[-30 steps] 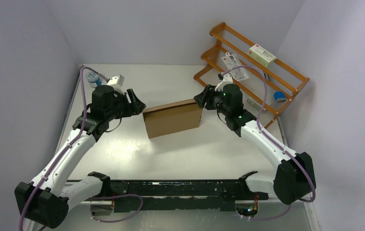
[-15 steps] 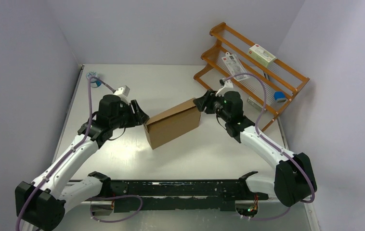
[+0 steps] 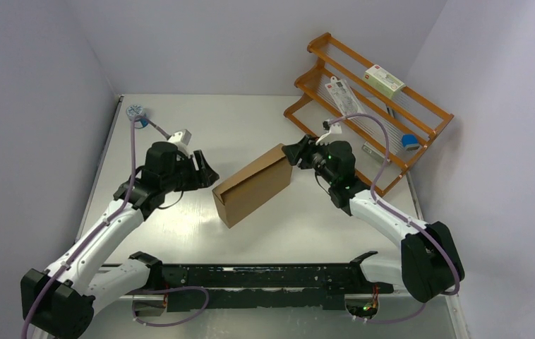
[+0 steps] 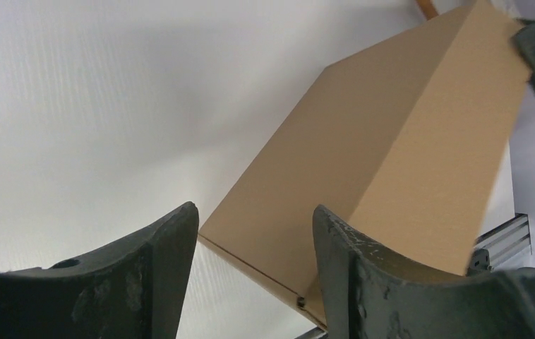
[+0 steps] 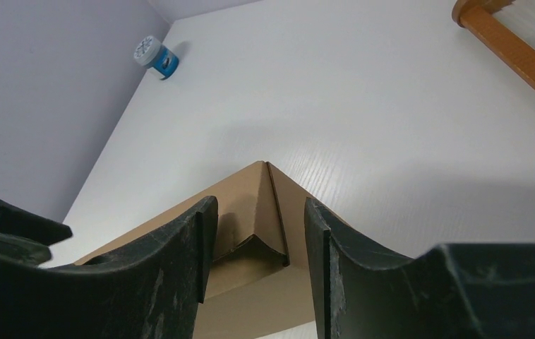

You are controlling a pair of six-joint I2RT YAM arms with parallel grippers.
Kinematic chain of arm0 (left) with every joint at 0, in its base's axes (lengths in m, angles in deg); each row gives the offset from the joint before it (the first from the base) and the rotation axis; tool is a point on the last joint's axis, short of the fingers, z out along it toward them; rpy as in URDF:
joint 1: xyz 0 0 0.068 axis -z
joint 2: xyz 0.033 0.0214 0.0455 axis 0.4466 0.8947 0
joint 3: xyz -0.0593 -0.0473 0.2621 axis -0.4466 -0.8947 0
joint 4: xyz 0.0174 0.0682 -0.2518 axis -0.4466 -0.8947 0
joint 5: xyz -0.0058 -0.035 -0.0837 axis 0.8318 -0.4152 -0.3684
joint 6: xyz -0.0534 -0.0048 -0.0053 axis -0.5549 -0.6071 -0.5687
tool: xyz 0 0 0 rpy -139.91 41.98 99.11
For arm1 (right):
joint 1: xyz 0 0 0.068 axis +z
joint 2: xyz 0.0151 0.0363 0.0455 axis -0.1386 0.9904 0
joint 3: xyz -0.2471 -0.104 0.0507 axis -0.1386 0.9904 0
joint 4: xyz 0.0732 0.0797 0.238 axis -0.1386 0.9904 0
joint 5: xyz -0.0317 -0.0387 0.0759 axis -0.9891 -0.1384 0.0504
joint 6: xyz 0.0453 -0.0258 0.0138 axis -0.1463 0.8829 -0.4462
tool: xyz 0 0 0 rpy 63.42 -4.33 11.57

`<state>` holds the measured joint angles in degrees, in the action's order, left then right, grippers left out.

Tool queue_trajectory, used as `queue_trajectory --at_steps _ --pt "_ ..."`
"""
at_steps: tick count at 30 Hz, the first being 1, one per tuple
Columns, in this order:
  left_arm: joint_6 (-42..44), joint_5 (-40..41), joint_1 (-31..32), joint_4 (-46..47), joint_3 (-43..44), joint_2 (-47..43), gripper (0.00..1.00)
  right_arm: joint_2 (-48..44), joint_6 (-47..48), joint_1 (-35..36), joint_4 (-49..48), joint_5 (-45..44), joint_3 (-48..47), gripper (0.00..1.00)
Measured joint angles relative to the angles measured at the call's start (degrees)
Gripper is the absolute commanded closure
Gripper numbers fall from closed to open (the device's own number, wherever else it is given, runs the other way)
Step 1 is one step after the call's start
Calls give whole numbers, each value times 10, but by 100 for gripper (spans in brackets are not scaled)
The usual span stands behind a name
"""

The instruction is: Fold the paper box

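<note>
Box (image 3: 254,185) lies askew on the table (image 3: 201,120), left gripper (image 3: 207,174) spread just off its near end, right gripper (image 3: 291,152) spread astride the far corner; press both ends evenly, or you likely spin it.

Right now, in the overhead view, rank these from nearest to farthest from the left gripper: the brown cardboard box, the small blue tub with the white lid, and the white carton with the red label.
From the left gripper:
1. Brown cardboard box, just right of it.
2. Small blue tub, back left corner.
3. White carton, on the orange wooden rack, far right.
</note>
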<state>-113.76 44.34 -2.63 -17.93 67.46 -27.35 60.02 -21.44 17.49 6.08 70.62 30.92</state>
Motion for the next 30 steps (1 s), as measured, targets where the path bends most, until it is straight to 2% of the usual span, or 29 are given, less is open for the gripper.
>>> queue_trajectory --at_steps 4,12,21,26,30 --pt "32 0 1 -3 30 -3 33 7 0 2 -21 -5 10 49" --pt "85 -12 2 -15 34 -8 30 37 0 29 -69 -33 15 55" --pt "114 -58 3 -8 61 35 30 63 -4 63 -112 -94 15 66" --pt "114 -68 3 24 65 70 30 85 -10 80 -131 -145 5 66" --pt "116 -25 3 21 103 114 24 100 -15 113 -130 -219 -10 65"
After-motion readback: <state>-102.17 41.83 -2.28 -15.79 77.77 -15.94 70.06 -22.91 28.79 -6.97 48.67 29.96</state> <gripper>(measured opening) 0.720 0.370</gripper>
